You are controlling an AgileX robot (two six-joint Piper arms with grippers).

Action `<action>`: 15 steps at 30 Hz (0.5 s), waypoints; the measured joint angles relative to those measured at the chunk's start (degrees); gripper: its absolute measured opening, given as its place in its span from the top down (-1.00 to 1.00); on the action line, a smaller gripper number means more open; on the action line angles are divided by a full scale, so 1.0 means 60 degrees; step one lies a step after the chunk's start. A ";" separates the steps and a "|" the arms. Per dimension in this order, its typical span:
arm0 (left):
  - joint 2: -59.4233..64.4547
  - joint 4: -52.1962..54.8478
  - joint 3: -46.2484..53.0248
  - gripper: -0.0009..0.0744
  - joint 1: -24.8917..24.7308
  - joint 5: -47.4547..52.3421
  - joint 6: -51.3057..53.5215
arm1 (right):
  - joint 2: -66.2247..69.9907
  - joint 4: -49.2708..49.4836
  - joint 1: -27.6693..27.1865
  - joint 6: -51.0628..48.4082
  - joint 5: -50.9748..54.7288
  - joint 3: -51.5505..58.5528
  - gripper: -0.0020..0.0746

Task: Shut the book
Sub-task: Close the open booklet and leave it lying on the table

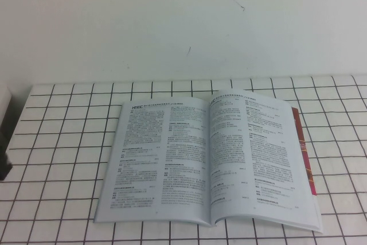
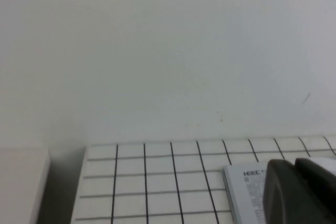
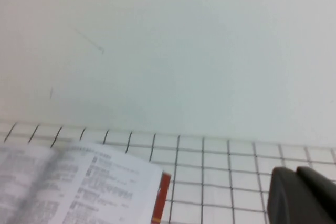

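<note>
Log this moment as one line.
book open flat on table | left gripper near side, off book | right gripper near side, off book

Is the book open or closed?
Open: the book lies flat, both pages up. Left gripper and right gripper hang clear of it.

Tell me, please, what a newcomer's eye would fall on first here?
The open white paperback book with dense black print and a red cover edge lies flat on the white black-gridded table. The dark left gripper shows in its own wrist view and at the left edge of the high view; the dark right gripper shows only in its own wrist view.
</note>
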 joint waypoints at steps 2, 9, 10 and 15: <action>0.0951 -0.0079 -0.0135 0.99 0.0000 -0.0342 -0.0235 | 0.1164 0.0995 0.0000 -0.1335 0.0462 -0.0500 0.95; 0.3615 -0.0347 -0.1945 0.99 0.0000 0.1705 -0.0520 | 0.5425 0.3929 0.0131 -0.4891 0.2466 -0.1951 0.95; 0.4030 -0.0469 -0.2329 0.99 0.0000 0.2226 -0.0535 | 0.6015 0.4156 0.0236 -0.5250 0.2485 -0.2100 0.95; 0.5937 -0.1067 -0.3879 0.99 0.0000 0.4112 -0.0212 | 0.8597 0.4468 0.1591 -0.5920 0.2369 -0.3052 0.95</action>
